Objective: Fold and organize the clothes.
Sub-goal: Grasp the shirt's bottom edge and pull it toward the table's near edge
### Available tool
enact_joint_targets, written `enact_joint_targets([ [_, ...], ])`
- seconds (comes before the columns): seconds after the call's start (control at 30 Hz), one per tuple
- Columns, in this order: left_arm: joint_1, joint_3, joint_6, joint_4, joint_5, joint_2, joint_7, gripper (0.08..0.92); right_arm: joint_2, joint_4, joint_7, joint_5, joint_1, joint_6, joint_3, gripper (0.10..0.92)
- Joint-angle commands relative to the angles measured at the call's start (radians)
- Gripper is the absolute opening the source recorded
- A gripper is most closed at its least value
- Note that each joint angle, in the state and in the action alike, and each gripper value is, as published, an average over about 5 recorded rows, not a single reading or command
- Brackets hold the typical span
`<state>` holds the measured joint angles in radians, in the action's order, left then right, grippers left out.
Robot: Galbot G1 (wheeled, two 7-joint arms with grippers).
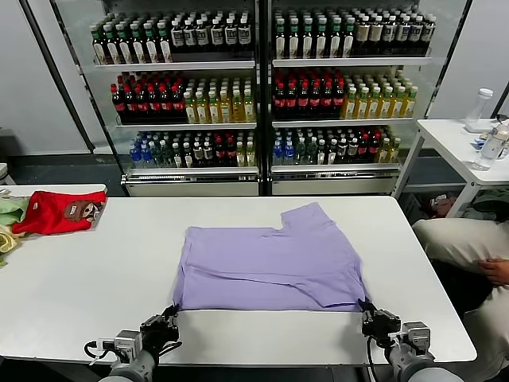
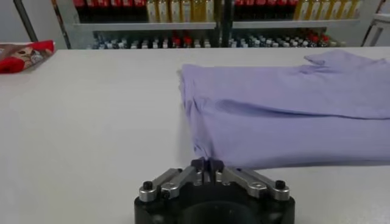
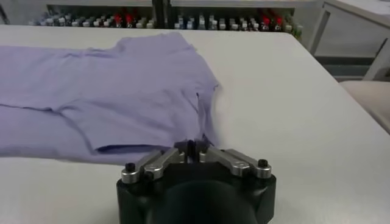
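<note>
The lavender T-shirt point(image 1: 270, 259) lies flat on the white table point(image 1: 87, 278), folded over, one sleeve pointing to the far right. Its print is hidden. My left gripper point(image 1: 172, 312) is at the shirt's near left corner; in the left wrist view the gripper point(image 2: 207, 163) is shut, with the edge of the shirt point(image 2: 286, 109) pinched between its tips. My right gripper point(image 1: 367, 306) is at the near right corner; in the right wrist view the gripper point(image 3: 192, 146) is shut on the hem of the shirt point(image 3: 109, 91).
A red garment point(image 1: 56, 211) and a pale green cloth point(image 1: 9, 211) lie at the table's far left. Drink coolers point(image 1: 262, 87) stand behind. A side table point(image 1: 457, 143) with bottles and a seated person point(image 1: 461, 247) are at the right.
</note>
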<state>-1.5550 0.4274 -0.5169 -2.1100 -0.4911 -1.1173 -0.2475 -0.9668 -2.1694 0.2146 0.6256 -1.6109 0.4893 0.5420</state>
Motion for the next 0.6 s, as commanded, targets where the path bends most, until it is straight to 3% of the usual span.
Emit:
enact_joint_targets([
  [0.03, -0.099, 0.063, -0.012, -0.118, -0.002, 0.033, -0.020, 0.088, 0.020, -0.109, -0.009, 0.002, -0.113, 0.003, 0.066, 0.113],
  [0.3, -0.289, 0.124, -0.007, -0.235, 0.018, 0.048, -0.065, 0.083, 0.032, -0.193, -0.010, 0.009, -0.255, 0.001, 0.112, 0.113],
  [0.6, -0.344, 0.121, -0.013, -0.249, 0.063, 0.039, -0.084, 0.083, 0.010, -0.183, -0.011, -0.046, -0.293, -0.011, 0.073, 0.149],
])
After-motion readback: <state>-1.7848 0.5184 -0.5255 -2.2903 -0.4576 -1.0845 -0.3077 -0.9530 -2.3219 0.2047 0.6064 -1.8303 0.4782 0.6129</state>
